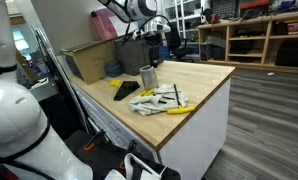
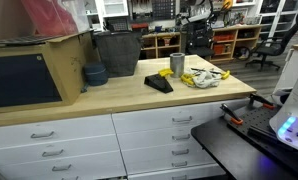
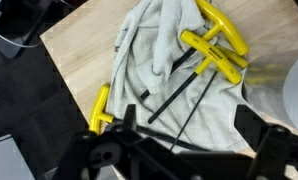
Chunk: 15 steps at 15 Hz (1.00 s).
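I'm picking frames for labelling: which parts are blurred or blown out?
Wrist view: the fingers are dark and out of focus, the metal cup is washed out by glare, the cloth and yellow T-handle keys are sharp. In both exterior views the wooden countertop is evenly lit.

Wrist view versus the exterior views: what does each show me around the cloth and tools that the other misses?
Only the wrist view: how the thin black shafts of the yellow T-handle tools cross on the grey cloth. Only the exterior views: the whole metal cup, a black wedge, blue bowl, dark bin and the drawers. Both: cloth, yellow tools, wooden counter, and the hand.
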Each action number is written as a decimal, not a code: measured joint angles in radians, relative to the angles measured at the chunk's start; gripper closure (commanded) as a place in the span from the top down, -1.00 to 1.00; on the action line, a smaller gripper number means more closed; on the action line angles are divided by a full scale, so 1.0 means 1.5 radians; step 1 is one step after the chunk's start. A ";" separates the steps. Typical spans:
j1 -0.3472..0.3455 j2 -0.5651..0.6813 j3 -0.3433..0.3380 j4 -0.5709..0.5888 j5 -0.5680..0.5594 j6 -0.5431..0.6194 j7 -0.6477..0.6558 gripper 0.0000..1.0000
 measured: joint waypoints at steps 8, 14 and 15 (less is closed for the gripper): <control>0.000 0.020 -0.020 0.003 -0.048 0.000 0.006 1.00; 0.001 0.020 -0.020 0.005 -0.040 0.016 0.007 1.00; 0.001 0.020 -0.019 0.005 -0.034 0.025 0.008 1.00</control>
